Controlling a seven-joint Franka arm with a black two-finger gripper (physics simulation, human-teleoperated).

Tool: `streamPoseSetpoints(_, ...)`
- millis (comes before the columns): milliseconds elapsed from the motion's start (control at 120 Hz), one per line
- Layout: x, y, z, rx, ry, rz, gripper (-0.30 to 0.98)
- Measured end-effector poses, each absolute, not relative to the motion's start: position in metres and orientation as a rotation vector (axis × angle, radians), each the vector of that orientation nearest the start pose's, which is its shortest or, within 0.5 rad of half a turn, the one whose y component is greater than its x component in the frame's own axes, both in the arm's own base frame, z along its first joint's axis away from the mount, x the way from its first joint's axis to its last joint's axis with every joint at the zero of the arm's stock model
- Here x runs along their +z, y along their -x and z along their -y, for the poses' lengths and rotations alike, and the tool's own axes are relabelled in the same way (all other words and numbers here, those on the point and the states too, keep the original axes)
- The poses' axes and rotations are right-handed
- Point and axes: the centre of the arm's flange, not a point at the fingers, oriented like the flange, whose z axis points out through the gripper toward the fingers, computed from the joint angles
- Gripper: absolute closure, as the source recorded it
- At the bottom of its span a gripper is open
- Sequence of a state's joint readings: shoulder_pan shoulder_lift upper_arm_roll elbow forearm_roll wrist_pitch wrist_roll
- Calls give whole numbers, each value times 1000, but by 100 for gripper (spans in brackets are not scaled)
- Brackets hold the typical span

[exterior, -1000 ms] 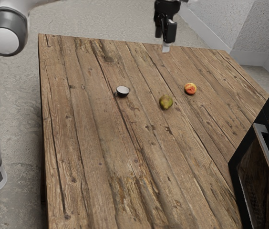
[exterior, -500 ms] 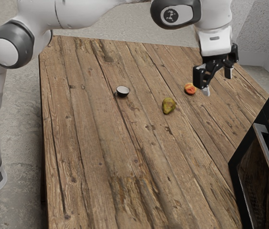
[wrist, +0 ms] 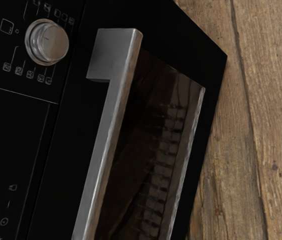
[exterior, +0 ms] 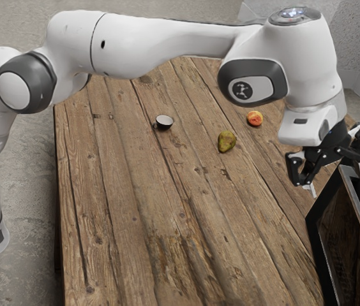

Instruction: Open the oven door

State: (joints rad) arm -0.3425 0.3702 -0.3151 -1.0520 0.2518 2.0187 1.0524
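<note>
With claw [exterior: 337,179] spread wide near the handle [wrist: 110,120], probably to straddle it for a pull. Seems aimed at the shut oven door [exterior: 341,233], four o'clock in the exterior view.

One oven [wrist: 66,135], one table [exterior: 122,223], one cup [exterior: 165,121], one pear [exterior: 226,142], one peach [exterior: 255,118].

Oven door [wrist: 208,87] under the hand [exterior: 338,178], metal handle [wrist: 103,145] beside dark glass [wrist: 143,135]. Silver knob [wrist: 48,42] on control panel [wrist: 11,140], across handle from glass. Wooden tabletop [wrist: 261,130] past door.
</note>
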Motion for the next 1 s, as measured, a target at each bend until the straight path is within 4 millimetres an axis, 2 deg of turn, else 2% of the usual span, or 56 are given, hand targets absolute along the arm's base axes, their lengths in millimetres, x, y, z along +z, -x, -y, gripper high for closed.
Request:
streamPoseSetpoints(175,685,-602,383,-838,1750,-2117,0)
streamPoseSetpoints(333,661,-618,389,-838,1714,-2144,0)
streamPoseSetpoints(467,652,-625,392,-847,1688,-2159,0)
streamPoseSetpoints(700,646,-644,369,-822,1691,-2110,0)
streamPoseSetpoints(1000,628,-653,365,-796,1717,-2116,0)
